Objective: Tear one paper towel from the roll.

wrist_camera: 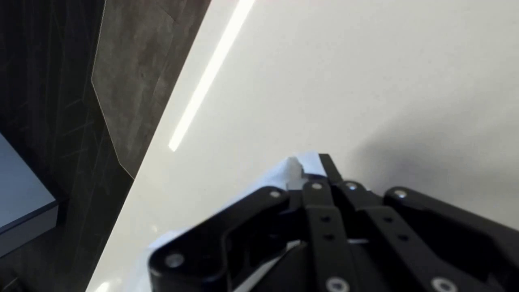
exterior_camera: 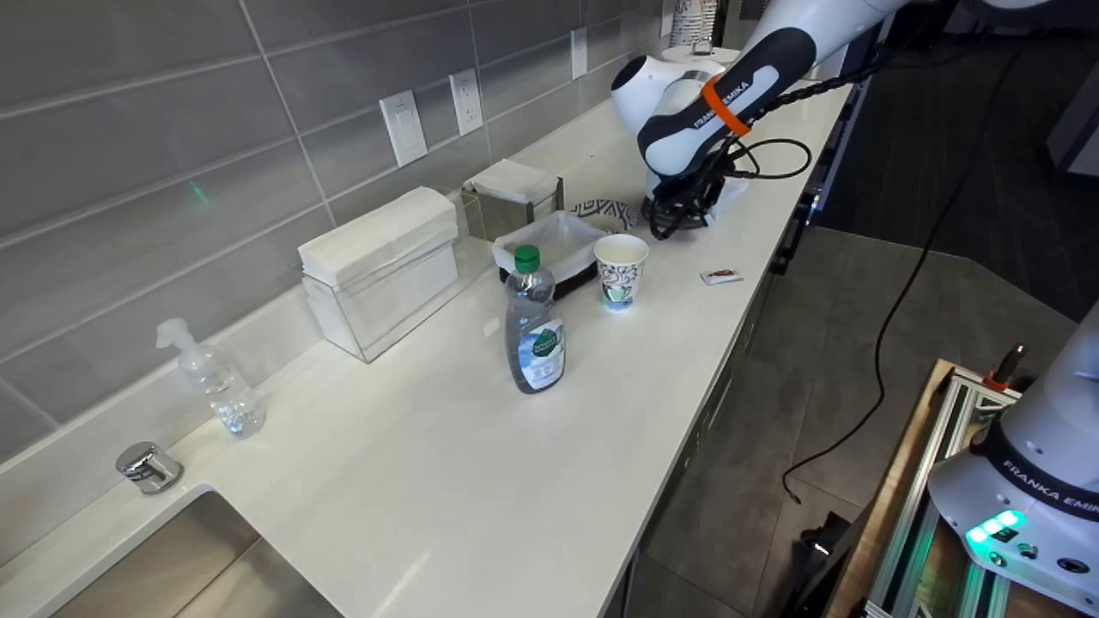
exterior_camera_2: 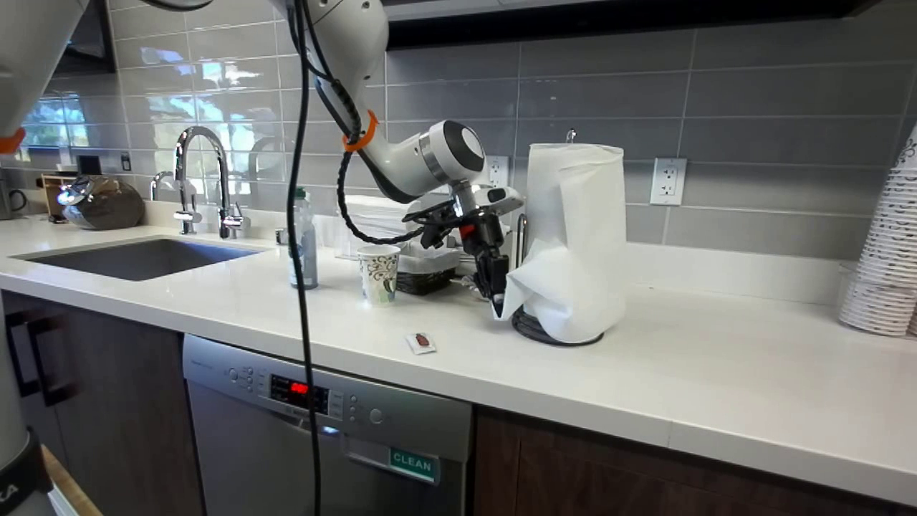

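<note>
The roll (exterior_camera_2: pixel 594 215) is a tall white cylinder on an upright holder with a dark round base (exterior_camera_2: pixel 534 329), near the back of the counter. A loose paper towel sheet (exterior_camera_2: pixel 529 281) hangs from it, creased and pulled out towards my gripper (exterior_camera_2: pixel 499 297). The gripper points down just beside the roll, its fingertips close above the counter. In the wrist view the gripper (wrist_camera: pixel 322 172) is shut, with a white corner of the paper towel (wrist_camera: pixel 311 163) pinched between its fingertips. The sheet still joins the roll. In an exterior view the arm hides the fingertips and most of the roll.
A patterned paper cup (exterior_camera_2: pixel 379 274), a lined basket (exterior_camera_2: pixel 424 279) and a soap bottle (exterior_camera: pixel 532 326) stand near the arm. A small packet (exterior_camera_2: pixel 420 343) lies near the counter's front edge. Napkin holders (exterior_camera: pixel 386 275) line the wall. A cup stack (exterior_camera_2: pixel 881 251) stands far along the counter.
</note>
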